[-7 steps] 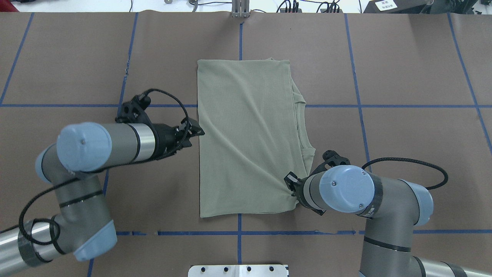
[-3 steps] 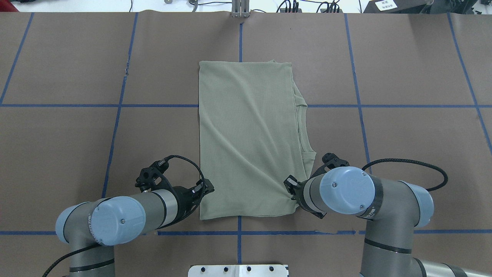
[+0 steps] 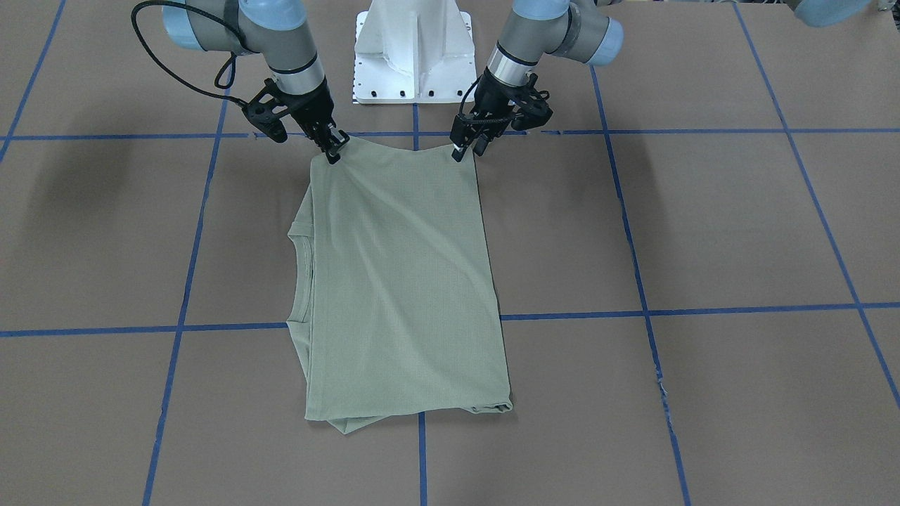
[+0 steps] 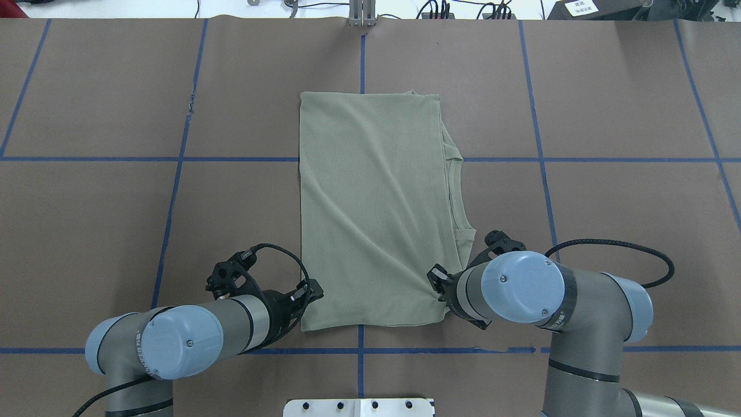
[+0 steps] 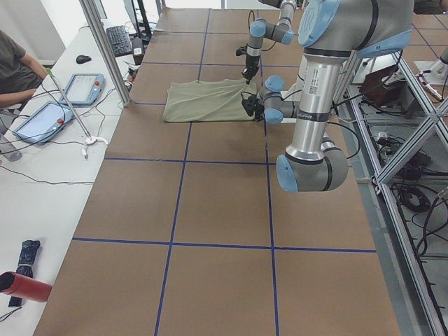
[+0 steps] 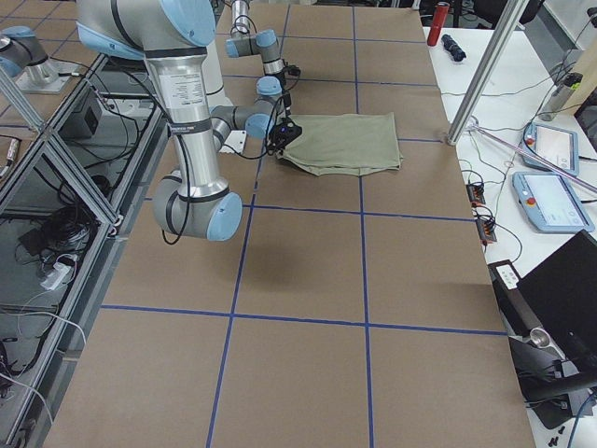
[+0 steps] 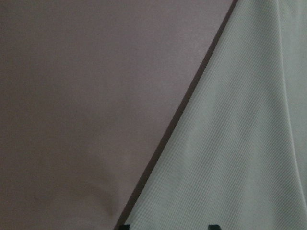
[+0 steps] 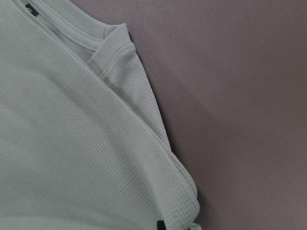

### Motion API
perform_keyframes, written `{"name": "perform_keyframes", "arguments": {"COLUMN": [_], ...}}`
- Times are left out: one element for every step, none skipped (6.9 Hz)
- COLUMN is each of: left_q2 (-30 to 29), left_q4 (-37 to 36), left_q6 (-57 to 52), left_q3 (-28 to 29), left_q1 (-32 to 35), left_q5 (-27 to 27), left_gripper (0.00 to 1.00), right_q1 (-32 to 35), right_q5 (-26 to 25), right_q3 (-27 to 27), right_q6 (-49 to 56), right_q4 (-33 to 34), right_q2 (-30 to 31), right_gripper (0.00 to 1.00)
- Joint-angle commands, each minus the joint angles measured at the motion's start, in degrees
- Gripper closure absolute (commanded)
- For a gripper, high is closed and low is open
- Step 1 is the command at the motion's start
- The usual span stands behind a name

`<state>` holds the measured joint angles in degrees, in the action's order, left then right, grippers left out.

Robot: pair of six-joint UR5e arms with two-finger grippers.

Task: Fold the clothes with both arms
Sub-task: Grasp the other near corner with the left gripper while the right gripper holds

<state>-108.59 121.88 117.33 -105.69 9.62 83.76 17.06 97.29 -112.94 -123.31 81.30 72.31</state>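
Left arm [image 4: 234, 317] and right arm [image 4: 590, 289]: silver-grey tubes, rounded light-blue joint caps [image 4: 179, 341] each with a small screw, black joint rings, a braided black cable [image 4: 637, 246] looping from each wrist

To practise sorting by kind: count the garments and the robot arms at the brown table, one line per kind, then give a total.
Garments: 1, the green shirt
Robot arms: 2, the left arm and the right arm
Total: 3
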Motion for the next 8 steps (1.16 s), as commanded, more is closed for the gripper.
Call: {"name": "perform_keyframes", "arguments": {"left_q2": [0.0, 0.0, 0.0, 0.0, 0.0, -0.1, -0.1, 0.0], "left_q4": [-0.7, -0.8, -0.8, -0.8, -0.8, -0.8, -0.8, -0.8], "left_q6": [0.0, 0.0, 0.5, 1.4, 1.4, 1.4, 1.4, 1.4], "left_q3": [0.1, 0.0, -0.4, -0.6, -0.6, -0.6, -0.7, -2.3], "left_q1": [-1.4, -1.4, -1.4, -1.4, -1.4, -1.4, -1.4, -1.4], "left_q5": [0.0, 0.0, 0.1, 0.1, 0.1, 0.1, 0.1, 0.3], "left_gripper": [0.35, 0.37, 0.56, 1.0, 1.0, 1.0, 1.0, 1.0], "right_q1": [0.0, 0.0, 0.0, 0.1, 0.0, 0.0, 0.0, -0.3], "right_q5": [0.0, 0.0, 0.0, 0.0, 0.0, 0.0, 0.0, 0.0], "right_q3": [-0.1, -0.4, -0.8, -0.8, -0.8, -0.7, -0.9, -1.1], "right_q6": [0.0, 0.0, 0.0, 0.0, 0.0, 0.0, 0.0, -0.2], "right_q4": [0.0, 0.0, 0.0, 0.0, 0.0, 0.0, 0.0, 0.0], "right_q2": [-0.2, -0.2, -0.1, -0.1, -0.1, 0.0, 0.0, 0.0], "right_gripper": [1.0, 1.0, 1.0, 1.0, 1.0, 1.0, 1.0, 1.0]}}
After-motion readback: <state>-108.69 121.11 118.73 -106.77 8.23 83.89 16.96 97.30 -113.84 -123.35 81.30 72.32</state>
